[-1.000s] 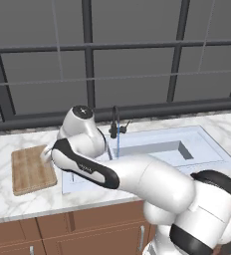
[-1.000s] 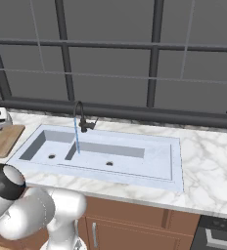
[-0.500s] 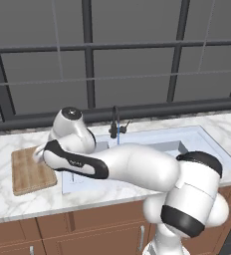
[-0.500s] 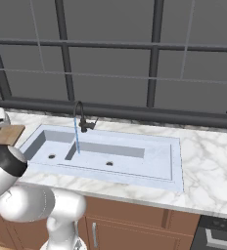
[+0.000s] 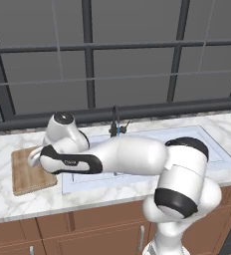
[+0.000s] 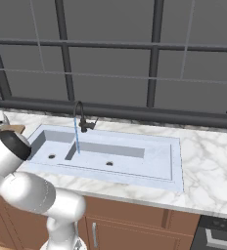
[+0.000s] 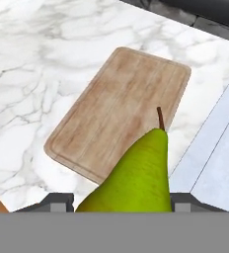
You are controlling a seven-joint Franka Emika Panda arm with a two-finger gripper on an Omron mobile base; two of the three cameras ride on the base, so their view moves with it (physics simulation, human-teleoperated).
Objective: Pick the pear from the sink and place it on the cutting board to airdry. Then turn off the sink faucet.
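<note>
Hand view, tool [image 7: 121, 206] pinching smooth yellow-green pear [image 7: 136, 180], brown stem, above grainy round-cornered wooden cutting board [image 7: 106, 113], veined marble counter [image 7: 32, 64]

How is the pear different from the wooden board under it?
The pear is yellow-green and rounded, with a thin brown stem; the cutting board is light brown, flat and rectangular with rounded corners. The pear is held up off the counter between the fingers of the gripper, while the cutting board lies flat on the marble counter. The pear's skin looks smooth; the cutting board shows wood grain. Both are out of the sink.
</note>
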